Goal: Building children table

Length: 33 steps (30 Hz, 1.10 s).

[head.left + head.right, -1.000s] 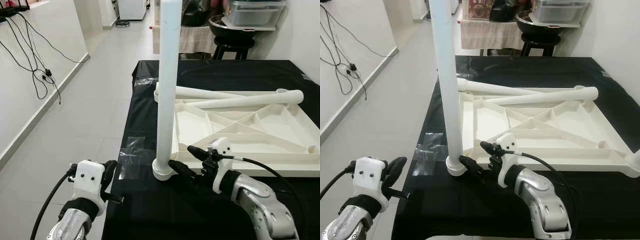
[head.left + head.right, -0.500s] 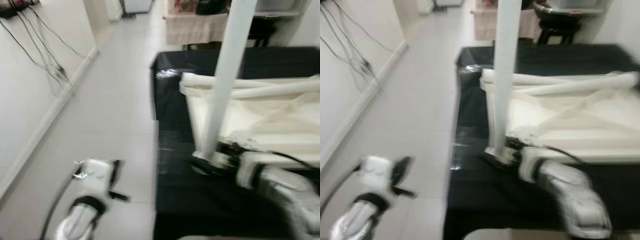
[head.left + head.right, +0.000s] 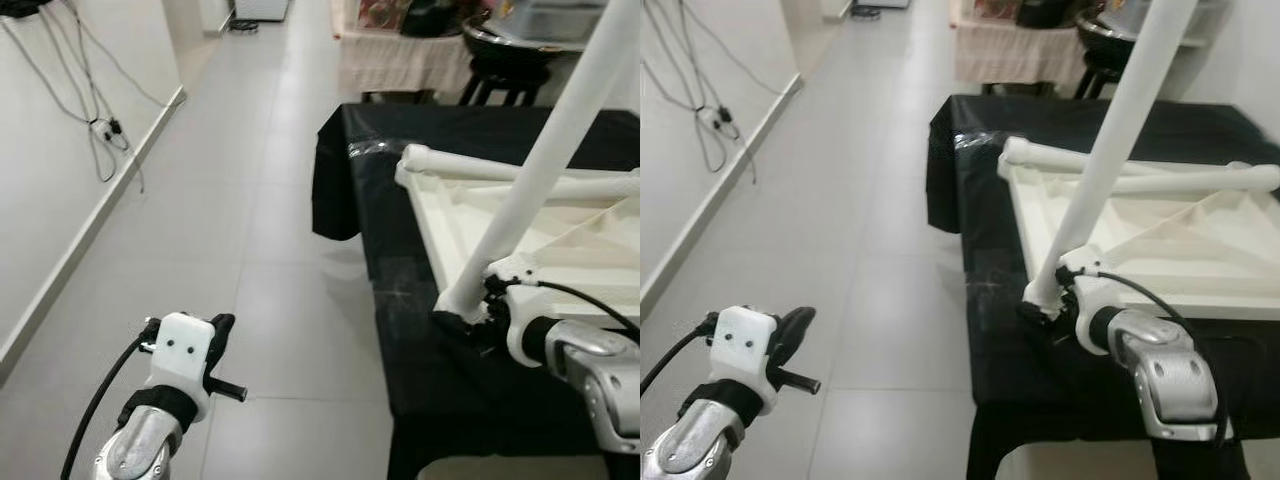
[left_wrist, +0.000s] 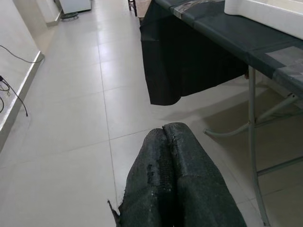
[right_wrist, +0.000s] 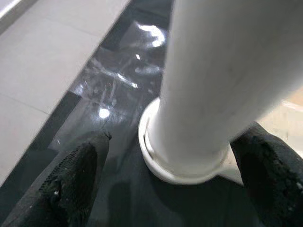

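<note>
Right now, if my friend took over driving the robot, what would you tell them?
Right gripper: open, its fingers on either side of the base of the white table leg, not squeezing it.
Left gripper: shut, holding nothing, hanging over the floor beside the black-covered table.
The upside-down white tabletop lies on the black cover. The leg stands in its near corner and looks tilted in the head views. Two more legs lie loose across the tabletop.
Done: two legs placed in their corners.
Left: check the tilted leg is straight and tight, then fit the others.
</note>
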### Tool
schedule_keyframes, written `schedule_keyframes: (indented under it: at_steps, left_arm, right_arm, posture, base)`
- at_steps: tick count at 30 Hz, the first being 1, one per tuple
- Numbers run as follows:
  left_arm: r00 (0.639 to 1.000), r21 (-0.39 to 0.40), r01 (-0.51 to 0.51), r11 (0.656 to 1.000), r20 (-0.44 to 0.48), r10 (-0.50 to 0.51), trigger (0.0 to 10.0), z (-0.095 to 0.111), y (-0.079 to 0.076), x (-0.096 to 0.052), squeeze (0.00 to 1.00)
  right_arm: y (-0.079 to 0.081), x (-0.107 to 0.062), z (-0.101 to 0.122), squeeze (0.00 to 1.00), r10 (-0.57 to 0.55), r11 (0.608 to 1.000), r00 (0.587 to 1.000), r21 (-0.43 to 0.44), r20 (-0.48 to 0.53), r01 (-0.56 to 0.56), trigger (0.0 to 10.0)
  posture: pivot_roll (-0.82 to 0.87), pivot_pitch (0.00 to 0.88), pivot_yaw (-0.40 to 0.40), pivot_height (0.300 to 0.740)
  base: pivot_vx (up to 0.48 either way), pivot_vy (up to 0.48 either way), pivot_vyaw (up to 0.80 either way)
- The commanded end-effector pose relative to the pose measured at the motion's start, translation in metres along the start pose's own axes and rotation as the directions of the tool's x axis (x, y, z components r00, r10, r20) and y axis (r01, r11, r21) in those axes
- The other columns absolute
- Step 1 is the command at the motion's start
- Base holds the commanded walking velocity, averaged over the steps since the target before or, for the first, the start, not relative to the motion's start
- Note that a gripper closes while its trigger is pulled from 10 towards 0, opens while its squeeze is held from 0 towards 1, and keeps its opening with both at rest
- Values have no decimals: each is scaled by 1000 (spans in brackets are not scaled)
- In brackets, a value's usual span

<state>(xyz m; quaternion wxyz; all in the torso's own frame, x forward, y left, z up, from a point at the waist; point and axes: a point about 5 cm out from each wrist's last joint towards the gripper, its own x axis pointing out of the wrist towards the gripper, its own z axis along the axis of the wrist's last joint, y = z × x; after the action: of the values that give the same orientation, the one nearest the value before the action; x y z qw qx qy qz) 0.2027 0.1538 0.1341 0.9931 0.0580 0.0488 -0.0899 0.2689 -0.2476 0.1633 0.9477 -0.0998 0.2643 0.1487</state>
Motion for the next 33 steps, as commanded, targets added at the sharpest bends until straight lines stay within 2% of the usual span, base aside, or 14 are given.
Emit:
schedule_keyframes:
  at_steps: [1,5,8,11,16,20,21,24,26,27,30,31,32,33]
  left_arm:
    - [1000,8,8,1000,-5,-8,10000,-2,-2,-1,0]
    - [1000,8,15,1000,-6,-15,10000,-3,-2,-1,0]
    - [1000,7,30,1000,-7,-30,10000,-3,-3,-1,0]
    - [999,4,39,999,-7,-39,10000,-4,-5,0,0]
    - [999,1,43,999,-5,-43,10000,-4,-6,0,0]
    - [999,1,43,999,-4,-43,10000,-4,-6,0,0]
    - [999,10,40,999,2,-40,10000,-3,-6,0,0]
    - [999,26,34,999,8,-34,10000,-2,-6,1,0]
    - [999,68,-7,998,50,4,10000,4,-4,5,0]
    - [999,68,-7,998,50,4,10000,4,-4,5,0]
    - [996,107,-32,994,85,23,10000,9,-3,8,0]
    - [996,117,-37,992,91,27,10000,9,-3,8,0]
    - [996,117,-37,992,91,27,10000,9,-3,8,0]
    - [995,123,-42,992,95,30,10000,10,-3,7,0]
  right_arm:
    - [-2,-2,-8,0,1,999,999,37,-47,1,10000]
    - [-6,-7,-13,0,9,1000,996,26,-91,-7,10000]
    - [9,-22,-18,0,238,970,955,-16,-176,-245,10000]
    - [21,-26,-18,0,339,936,921,-31,-191,-351,10000]
    - [39,-25,-17,0,441,892,879,-16,-185,-451,10000]
    - [44,-23,-16,0,460,883,870,-13,-177,-469,10000]
    - [53,-18,-10,0,497,863,858,-31,-129,-504,10000]
    - [63,-12,-4,0,532,842,844,-55,-74,-536,10000]
    - [83,3,18,0,576,818,806,-101,140,-567,10000]
    - [83,3,18,0,576,818,806,-101,140,-567,10000]
    - [107,23,43,0,523,840,764,-77,378,-537,10000]
    - [118,29,46,0,523,838,752,-79,402,-540,10000]
    - [118,29,46,0,523,838,752,-79,402,-540,10000]
    - [127,33,47,0,526,835,744,-83,413,-544,10000]
  posture:
    - [-72,107,-26,740]
    - [-73,106,-26,740]
    - [-81,101,-24,740]
    - [-79,98,-27,740]
    - [-69,91,-29,740]
    - [-66,89,-32,740]
    - [-62,83,-32,740]
    - [-62,82,-33,740]
    - [-61,79,-27,740]
    - [-61,79,-27,740]
    - [-47,80,-22,740]
    - [-43,81,-18,740]
    - [-43,81,-18,740]
    - [-43,81,-18,740]
  base:
    - [0,0,0]
    - [0,0,0]
    - [0,0,0]
    - [0,0,0]
    - [0,0,0]
    - [0,0,0]
    - [0,0,0]
    - [0,0,0]
    - [0,0,0]
    - [0,0,0]
    - [0,0,0]
    - [0,0,0]
    - [0,0,0]
    - [0,0,0]
